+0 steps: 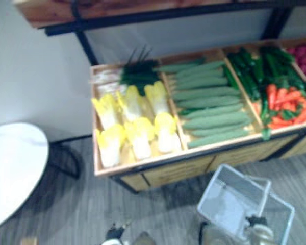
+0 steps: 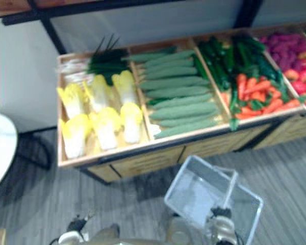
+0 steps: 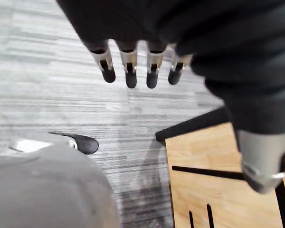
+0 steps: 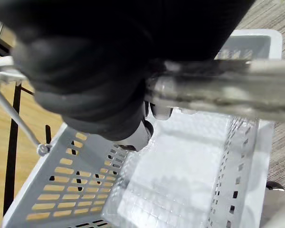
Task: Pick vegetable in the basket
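Wooden produce stand (image 1: 143,166): pale cabbages (image 1: 137,127) in its left compartment, cucumbers (image 1: 209,102) in the next, carrots (image 1: 288,104) further right. Grey basket (image 1: 229,204) hangs just before the stand's front. Right hand (image 4: 95,80) fingers curled round the basket's handle. Left hand (image 3: 147,28) fingers (image 3: 129,66) straight, slightly spread, over the floor beside the stand.

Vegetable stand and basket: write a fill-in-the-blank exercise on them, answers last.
1. The basket hanging from the right hand is ___ inside.
2. On the stand, the yellow cabbages lie to the ___ of the pale green cucumbers.
3. The left hand, fingers straight, hangs above the ___.
Missing words: empty; left; floor.
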### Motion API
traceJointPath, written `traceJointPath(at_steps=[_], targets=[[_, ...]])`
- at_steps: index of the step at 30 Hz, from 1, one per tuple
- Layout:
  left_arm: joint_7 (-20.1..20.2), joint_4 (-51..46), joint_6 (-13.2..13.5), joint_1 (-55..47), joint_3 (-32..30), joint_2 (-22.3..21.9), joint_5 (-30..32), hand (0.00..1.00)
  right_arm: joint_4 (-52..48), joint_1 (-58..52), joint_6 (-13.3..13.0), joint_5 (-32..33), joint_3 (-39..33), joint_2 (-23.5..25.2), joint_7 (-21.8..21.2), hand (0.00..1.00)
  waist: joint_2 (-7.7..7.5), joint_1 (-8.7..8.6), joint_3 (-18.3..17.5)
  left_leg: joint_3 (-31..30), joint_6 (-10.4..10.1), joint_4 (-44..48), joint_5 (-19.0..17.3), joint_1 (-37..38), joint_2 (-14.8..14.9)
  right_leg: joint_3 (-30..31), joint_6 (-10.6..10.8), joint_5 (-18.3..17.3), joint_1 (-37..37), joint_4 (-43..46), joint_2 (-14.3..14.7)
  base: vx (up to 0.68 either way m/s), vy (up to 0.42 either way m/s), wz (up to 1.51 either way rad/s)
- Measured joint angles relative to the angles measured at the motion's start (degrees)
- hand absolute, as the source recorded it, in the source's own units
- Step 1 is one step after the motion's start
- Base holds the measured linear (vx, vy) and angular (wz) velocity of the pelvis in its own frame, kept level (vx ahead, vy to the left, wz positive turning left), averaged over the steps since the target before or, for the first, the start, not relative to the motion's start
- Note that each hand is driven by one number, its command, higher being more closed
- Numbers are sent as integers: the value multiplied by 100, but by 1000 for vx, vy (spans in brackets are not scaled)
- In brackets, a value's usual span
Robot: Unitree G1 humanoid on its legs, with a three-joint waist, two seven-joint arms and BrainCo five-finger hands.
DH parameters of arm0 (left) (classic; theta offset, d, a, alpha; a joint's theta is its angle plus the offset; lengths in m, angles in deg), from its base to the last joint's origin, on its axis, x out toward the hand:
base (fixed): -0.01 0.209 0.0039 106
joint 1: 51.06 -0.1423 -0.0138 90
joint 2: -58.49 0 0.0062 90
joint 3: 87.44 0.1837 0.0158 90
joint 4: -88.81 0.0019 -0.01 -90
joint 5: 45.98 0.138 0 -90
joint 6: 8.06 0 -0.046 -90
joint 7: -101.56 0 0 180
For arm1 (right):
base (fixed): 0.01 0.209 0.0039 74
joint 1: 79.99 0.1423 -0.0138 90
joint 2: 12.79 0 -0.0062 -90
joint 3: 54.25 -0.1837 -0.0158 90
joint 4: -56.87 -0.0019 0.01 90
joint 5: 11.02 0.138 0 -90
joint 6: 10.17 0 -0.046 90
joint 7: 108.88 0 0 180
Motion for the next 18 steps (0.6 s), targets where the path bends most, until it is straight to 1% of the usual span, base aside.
traceJointPath(at_steps=[1,2,3,4,5,6,7,8,9,10,12,14,15,16,18], targets=[[-2,0,-2,-5,-152,-20,-16,0,-5,-91,-6,42,-49,53,21,100,11,-10,-22,187,35,0,193,-43,55,-260,-47,-26,160,-25,-39,82,-183,99],[-5,-1,-2,1,-206,-21,-42,0,-26,-135,-8,46,-145,94,26,100,-12,-38,-34,400,111,8,277,-66,58,-422,-53,-29,253,-79,-100,60,-143,111],[-17,-14,-2,6,-274,-34,-78,0,-112,-254,-7,50,-265,161,49,100,-68,-113,-65,1066,232,41,368,-74,106,-675,-59,-28,403,-222,-175,26,-97,98],[-22,-58,-2,7,-278,-74,-87,0,-156,-325,-8,57,-410,198,67,100,-31,-106,-104,1818,237,52,407,-46,128,-788,-62,-29,495,-275,-187,16,-70,82],[-30,-104,-2,5,-282,-87,-90,0,-146,-325,-1,64,-432,206,73,100,-11,-89,-116,2013,208,22,454,-12,124,-798,-62,-29,526,-292,-197,-16,-23,34],[-56,-112,3,-6,-277,-100,-94,0,-148,-325,-1,152,-439,186,77,100,-28,-74,-121,2084,230,-46,505,37,72,-795,-57,-26,546,-315,-184,-44,-7,7],[-104,-109,1,-9,-262,-100,-93,0,-145,-330,-2,177,-428,183,77,100,-17,-97,-135,2060,211,-112,521,61,39,-803,-46,-22,545,-340,-197,-76,23,7],[-142,-114,-1,0,-178,-100,-83,0,-137,-386,-2,210,-425,184,83,100,24,-119,-174,2040,167,-304,588,117,-4,-850,15,16,597,-485,-199,-70,36,10],[-146,-118,-1,4,-145,-101,-81,0,-136,-407,-2,222,-428,183,83,100,28,-126,-188,2035,173,-344,612,117,-13,-866,19,32,609,-525,-201,-48,72,22],[-161,-252,-10,4,9,-102,-78,0,-137,-479,-6,273,-456,182,89,100,38,-173,-236,2012,193,-514,713,120,-61,-938,21,93,658,-679,-213,-27,67,29],[-223,-721,-9,6,305,-73,-65,0,-139,-523,-17,289,-492,210,107,100,22,-250,-257,1897,216,-719,842,108,-133,-978,56,154,689,-813,-218,-18,56,31],[-280,-1693,11,14,711,75,16,0,-140,-576,-38,329,-500,266,198,100,-6,-263,-277,1853,216,-741,863,113,-181,-999,74,233,786,-931,-240,8,45,15],[-310,-1947,35,27,780,124,21,0,-149,-598,-53,377,-490,275,206,100,-10,-268,-290,1845,216,-741,863,113,-194,-1004,102,250,792,-939,-251,8,33,5],[-398,-2414,108,100,853,218,22,0,-153,-655,-95,401,-420,267,218,100,-1,-268,-324,1837,216,-742,863,106,-209,-1004,116,260,800,-952,-266,7,19,4],[-559,-2945,252,280,853,380,30,0,-155,-715,-151,404,-383,242,225,100,43,-277,-373,1838,215,-746,863,112,-213,-999,97,312,847,-1025,-260,0,0,0]])
